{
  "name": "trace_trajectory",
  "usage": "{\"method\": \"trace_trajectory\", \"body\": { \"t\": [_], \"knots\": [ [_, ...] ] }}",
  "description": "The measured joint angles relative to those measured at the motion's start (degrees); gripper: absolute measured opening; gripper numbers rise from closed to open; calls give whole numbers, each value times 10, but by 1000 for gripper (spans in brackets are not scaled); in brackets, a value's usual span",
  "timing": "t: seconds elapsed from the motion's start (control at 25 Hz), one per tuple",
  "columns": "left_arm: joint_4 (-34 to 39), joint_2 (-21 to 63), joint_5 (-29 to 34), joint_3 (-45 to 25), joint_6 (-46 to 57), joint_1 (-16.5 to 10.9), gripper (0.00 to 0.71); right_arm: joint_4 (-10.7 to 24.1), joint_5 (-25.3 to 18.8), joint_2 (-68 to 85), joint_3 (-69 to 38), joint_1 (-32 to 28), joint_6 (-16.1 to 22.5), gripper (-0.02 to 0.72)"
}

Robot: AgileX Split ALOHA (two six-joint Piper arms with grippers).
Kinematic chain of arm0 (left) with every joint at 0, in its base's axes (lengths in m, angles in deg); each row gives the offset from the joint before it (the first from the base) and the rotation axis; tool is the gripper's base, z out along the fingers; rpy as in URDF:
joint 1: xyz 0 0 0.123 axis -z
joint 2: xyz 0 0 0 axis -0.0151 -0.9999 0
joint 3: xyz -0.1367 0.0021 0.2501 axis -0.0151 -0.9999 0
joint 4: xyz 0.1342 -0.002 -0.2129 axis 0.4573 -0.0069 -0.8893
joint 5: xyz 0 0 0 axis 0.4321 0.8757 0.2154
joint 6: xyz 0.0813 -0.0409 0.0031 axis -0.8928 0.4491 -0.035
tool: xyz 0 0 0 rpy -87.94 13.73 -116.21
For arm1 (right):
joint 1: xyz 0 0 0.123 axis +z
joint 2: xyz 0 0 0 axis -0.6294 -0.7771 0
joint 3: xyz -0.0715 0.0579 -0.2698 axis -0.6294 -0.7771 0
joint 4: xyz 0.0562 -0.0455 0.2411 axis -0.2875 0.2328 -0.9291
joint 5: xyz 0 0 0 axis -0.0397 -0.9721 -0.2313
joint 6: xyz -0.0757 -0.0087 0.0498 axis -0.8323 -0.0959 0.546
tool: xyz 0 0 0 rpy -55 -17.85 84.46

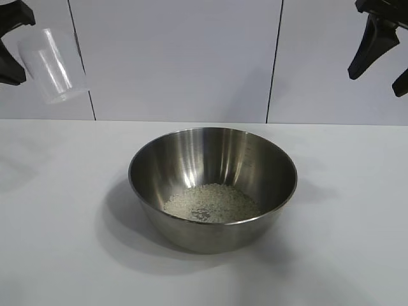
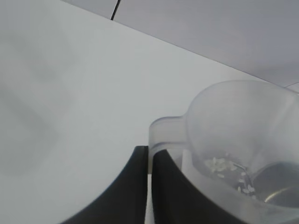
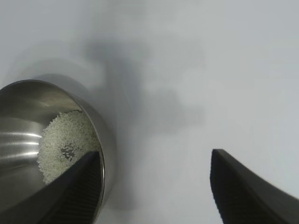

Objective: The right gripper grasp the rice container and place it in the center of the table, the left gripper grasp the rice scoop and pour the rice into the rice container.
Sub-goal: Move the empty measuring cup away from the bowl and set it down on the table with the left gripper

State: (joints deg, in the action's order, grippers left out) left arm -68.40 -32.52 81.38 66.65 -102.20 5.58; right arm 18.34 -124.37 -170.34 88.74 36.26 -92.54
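The rice container (image 1: 210, 153), a wide steel bowl, stands in the middle of the white table (image 1: 57, 223) with a flat heap of rice (image 1: 212, 203) in its bottom. High at the far left, my left gripper (image 1: 14, 44) is shut on the tab handle of the clear rice scoop (image 1: 54, 64), which hangs tilted in the air away from the bowl. In the left wrist view the scoop (image 2: 243, 135) holds only a few grains (image 2: 222, 164). My right gripper (image 1: 375, 81) hovers open at the upper right, holding nothing. In its wrist view the bowl (image 3: 23, 107) lies beside one finger.
A pale panelled wall (image 1: 178, 57) runs behind the table's back edge. White tabletop stretches on all sides of the bowl.
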Motion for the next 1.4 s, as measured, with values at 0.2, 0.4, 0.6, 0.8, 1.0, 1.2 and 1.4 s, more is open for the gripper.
{"method": "trace_trajectory", "body": {
  "t": [0.2, 0.4, 0.6, 0.8, 1.0, 1.2, 1.4],
  "knots": [
    [-44, -7, -24, -9, -27, -4, 9, 0, 0, 0, 0, 0, -4, 463],
    [-46, -8, -154, -62, -99, 2, 9, 0, 0, 0, 0, 0, -7, 463],
    [14, -8, -309, -155, -44, 32, 9, 0, 4, 0, 0, 0, -8, 463],
    [229, -10, -494, -250, 154, 48, 9, 0, 16, 0, 0, 0, -8, 463],
    [341, -65, -596, -288, 224, 42, 9, 0, 17, 0, 0, 0, -9, 463],
    [394, -146, -700, -296, 206, 42, 9, 0, 17, 0, 0, 0, -9, 463],
    [396, -211, -777, -301, 165, 42, 9, 0, 25, 0, 0, 0, -9, 463]
  ]
}}
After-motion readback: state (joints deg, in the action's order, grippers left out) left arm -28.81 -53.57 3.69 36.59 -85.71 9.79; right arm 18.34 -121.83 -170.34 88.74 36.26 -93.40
